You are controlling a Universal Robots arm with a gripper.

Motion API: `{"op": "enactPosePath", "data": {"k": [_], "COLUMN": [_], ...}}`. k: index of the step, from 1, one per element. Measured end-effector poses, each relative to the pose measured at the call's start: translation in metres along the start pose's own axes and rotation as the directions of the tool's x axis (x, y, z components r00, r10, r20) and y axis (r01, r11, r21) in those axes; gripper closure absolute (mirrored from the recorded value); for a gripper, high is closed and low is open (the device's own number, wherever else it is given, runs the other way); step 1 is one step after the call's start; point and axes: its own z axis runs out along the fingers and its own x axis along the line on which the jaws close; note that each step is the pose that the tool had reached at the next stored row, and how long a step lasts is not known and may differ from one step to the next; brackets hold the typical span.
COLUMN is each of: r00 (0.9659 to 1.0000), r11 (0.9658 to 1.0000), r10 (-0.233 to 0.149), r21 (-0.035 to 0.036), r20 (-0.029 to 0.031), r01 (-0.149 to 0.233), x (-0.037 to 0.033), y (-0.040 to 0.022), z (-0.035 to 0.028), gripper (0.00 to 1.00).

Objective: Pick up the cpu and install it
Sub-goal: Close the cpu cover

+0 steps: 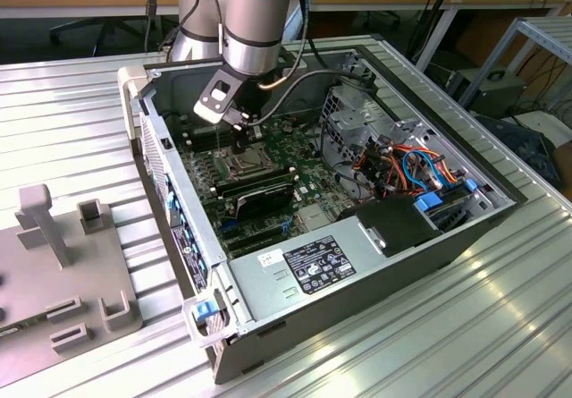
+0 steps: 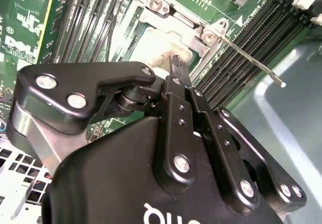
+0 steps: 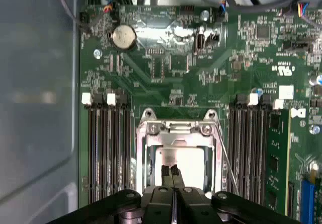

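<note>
The cpu [image 3: 182,164] is a pale silver square lying flat inside the metal socket frame [image 3: 176,129] on the green motherboard. It also shows past the fingertips in the second wrist view, cpu [image 2: 151,45]. My gripper [image 3: 170,170] hangs just above the cpu's near edge with its two black fingers pressed together and nothing between them. In the exterior view the gripper [image 1: 239,128] reaches down into the open computer case over the socket frame [image 1: 246,158]. The socket's thin lever [image 2: 251,58] sticks out to one side, away from the frame.
Black memory slots [image 3: 108,148] flank the socket on both sides. Long black modules [image 1: 255,188] lie just in front of it in the case [image 1: 268,322]. A power supply [image 1: 313,264], coloured cables [image 1: 402,165] and a drive cage crowd the exterior view's right. A grey fixture [image 1: 54,264] stands outside.
</note>
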Motion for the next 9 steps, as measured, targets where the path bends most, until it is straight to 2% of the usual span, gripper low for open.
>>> {"op": "enactPosePath", "data": {"k": [1, 4, 9], "r00": [1.0, 1.0, 1.0], "r11": [1.0, 1.0, 1.0], "r10": [0.0, 0.0, 0.0], "r21": [0.0, 0.0, 0.0], "r20": [0.0002, 0.0002, 0.0001], "r01": [0.0, 0.0, 0.0], "x": [-0.0043, -0.0086, -0.0089], "y": [0.0005, 0.0005, 0.0005], "z": [0.0, 0.0, 0.0], "gripper": [0.89, 0.89, 0.89]}}
